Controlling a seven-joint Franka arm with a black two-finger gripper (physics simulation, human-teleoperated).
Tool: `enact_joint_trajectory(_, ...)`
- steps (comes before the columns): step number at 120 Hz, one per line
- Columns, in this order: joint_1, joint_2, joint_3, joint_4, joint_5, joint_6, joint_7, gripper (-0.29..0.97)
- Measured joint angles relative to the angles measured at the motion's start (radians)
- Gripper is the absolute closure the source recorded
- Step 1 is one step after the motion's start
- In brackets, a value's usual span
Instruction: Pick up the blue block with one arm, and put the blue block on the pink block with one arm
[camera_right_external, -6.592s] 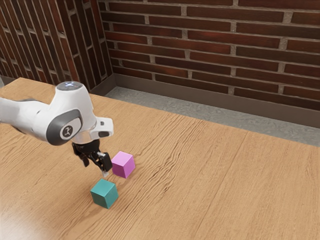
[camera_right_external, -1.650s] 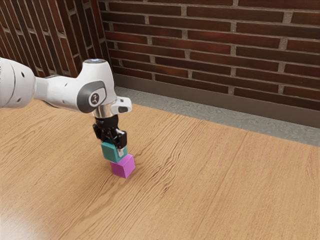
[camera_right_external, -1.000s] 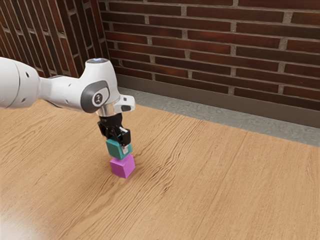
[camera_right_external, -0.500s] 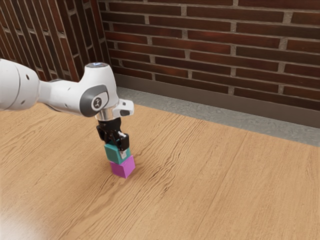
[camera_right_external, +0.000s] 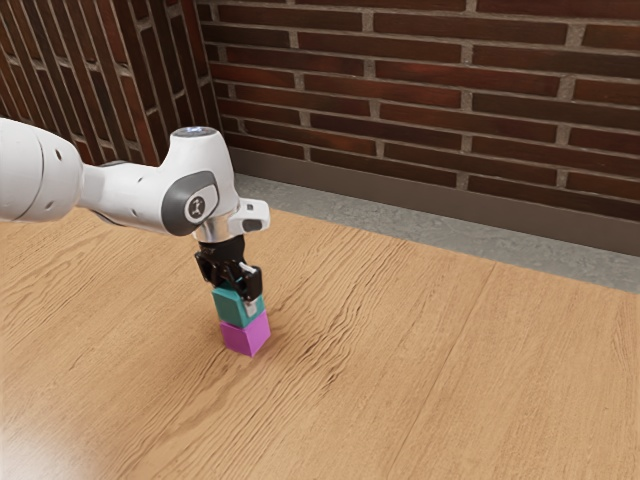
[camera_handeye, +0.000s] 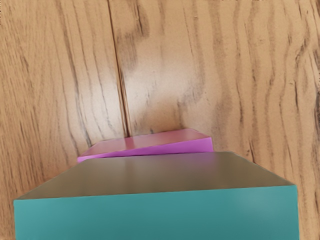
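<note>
Left of centre in the exterior view, the fingers (camera_right_external: 247, 288) are closed around the blue block (camera_right_external: 236, 308), which sits on the pink block (camera_right_external: 246, 336) on the counter (camera_right_external: 420, 380).

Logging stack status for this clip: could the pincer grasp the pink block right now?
Probably not from above: the blue block sits on top of the pink block, and the pincer is shut on that blue block. The pink block's sides look free, with bare table around.
</note>
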Motion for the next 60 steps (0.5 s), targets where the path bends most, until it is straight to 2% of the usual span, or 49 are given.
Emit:
enact_joint_trajectory(34, 0.0, 0.011, 0.0, -0.005, 0.0, 0.001, -0.033, 0.29)
enact_joint_trajectory(60, 0.0, 0.014, 0.001, -0.003, -0.007, 0.001, -0.043, 0.12)
